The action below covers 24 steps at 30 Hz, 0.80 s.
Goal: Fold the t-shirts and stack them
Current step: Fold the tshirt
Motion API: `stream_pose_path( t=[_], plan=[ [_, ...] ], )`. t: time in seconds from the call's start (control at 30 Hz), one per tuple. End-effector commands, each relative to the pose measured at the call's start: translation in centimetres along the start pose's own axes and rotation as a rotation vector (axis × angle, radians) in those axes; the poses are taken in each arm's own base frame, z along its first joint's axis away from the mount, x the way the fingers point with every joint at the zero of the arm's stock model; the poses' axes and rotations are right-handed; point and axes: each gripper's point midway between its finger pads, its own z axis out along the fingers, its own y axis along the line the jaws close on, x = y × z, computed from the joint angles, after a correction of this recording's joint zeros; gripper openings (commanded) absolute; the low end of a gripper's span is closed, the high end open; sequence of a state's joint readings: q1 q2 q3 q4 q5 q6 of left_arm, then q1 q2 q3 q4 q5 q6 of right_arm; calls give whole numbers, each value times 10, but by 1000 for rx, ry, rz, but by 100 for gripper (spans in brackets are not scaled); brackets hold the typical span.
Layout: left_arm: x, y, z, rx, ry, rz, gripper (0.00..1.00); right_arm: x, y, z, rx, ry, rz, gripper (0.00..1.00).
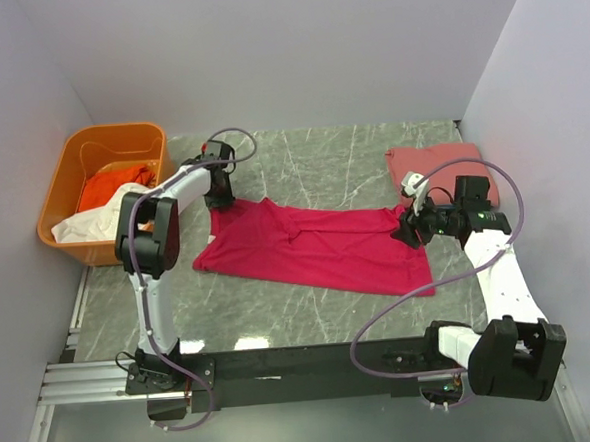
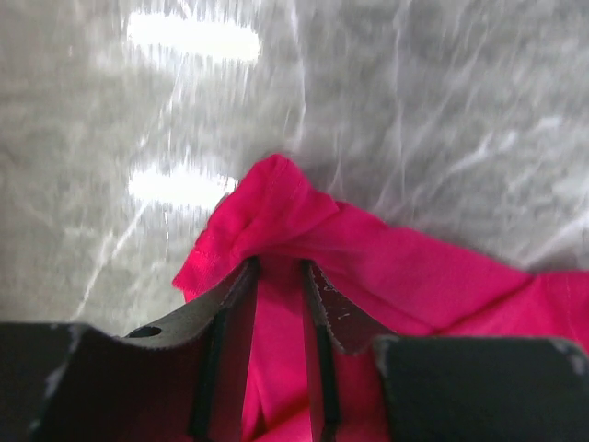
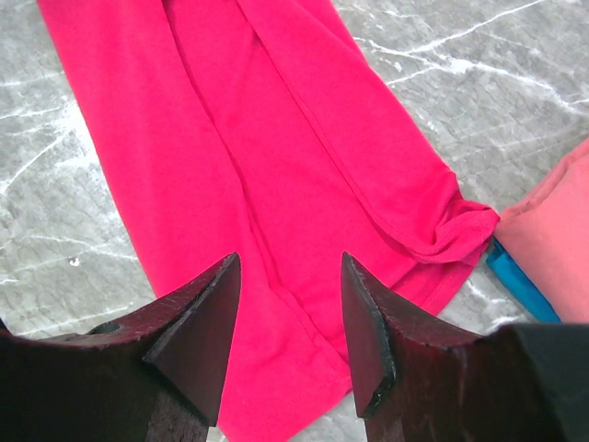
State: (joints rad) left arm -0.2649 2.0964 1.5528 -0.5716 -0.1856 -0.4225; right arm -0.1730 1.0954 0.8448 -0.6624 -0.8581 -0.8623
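Crimson-pink t-shirt (image 1: 317, 245) lies flat but creased across the bench's middle, stretched from left to right; its far-left corner is bunched and pinched between the left gripper's (image 2: 279, 267) jaws; the right gripper's (image 3: 290, 267) jaws stand spread over its right end, near the folded salmon-pink t-shirt (image 1: 437, 162) by the right edge.

We see a left arm (image 1: 155, 300) and a right arm (image 1: 504, 283) built alike, with white link shells between bulky black joint housings. A lilac-grey cable (image 1: 381, 321) loops loosely along each. A small green light (image 1: 482, 216) glows near the right wrist. Close up, the right fingers are dark grey wedges with finely toothed edges, and the left fingers are dark, pointed and tinged reddish.
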Motion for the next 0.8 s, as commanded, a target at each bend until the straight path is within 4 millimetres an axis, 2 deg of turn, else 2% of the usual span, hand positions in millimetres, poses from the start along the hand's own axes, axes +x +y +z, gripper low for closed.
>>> stream_pose_path(
  t=[0.0, 0.03, 0.07, 0.23, 0.4, 0.43, 0.47, 0.5, 0.53, 0.6, 0.67, 0.7, 0.73, 0.77],
  plan=[
    [-9, 3, 15, -38, 13, 33, 32, -5, 1, -3, -13, -33, -5, 55],
    [-4, 5, 25, -48, 40, 39, 32, -5, 0, -4, -11, -32, -6, 55],
    [-14, 1, 25, -41, 27, 36, 32, -5, 1, -4, -12, -31, -4, 55],
    [-30, 2, 45, -34, 47, 24, 31, -2, -3, -9, 7, -7, 3, 55],
    [-70, -7, 62, 19, 21, -18, 31, 11, 2, -11, -18, 46, -69, 54],
    [-67, -5, 80, 18, 48, -36, 31, 17, 6, -10, -39, 65, -87, 54],
    [-91, -10, 73, 46, 4, -58, 31, 19, 8, -9, -46, 79, -93, 54],
    [-97, -16, 76, 84, 0, -75, 31, 27, 8, -8, -43, 108, -93, 53],
    [-96, -14, 90, 95, 11, -116, 31, 31, 7, -6, -45, 126, -111, 53],
    [-120, -22, 92, 162, -50, -171, 32, 41, 14, 2, -63, 171, -135, 53],
    [-123, -26, 100, 236, -41, -252, 32, 50, 13, 9, -53, 231, -195, 53],
    [-128, -29, 102, 267, -49, -277, 32, 55, 27, 19, -97, 250, -236, 53],
    [-131, -37, 105, 327, -43, -315, 31, 54, 32, 27, -115, 252, -308, 54],
    [-140, -43, 101, 361, -64, -323, 32, 60, 34, 31, -117, 285, -360, 54]
  ],
)
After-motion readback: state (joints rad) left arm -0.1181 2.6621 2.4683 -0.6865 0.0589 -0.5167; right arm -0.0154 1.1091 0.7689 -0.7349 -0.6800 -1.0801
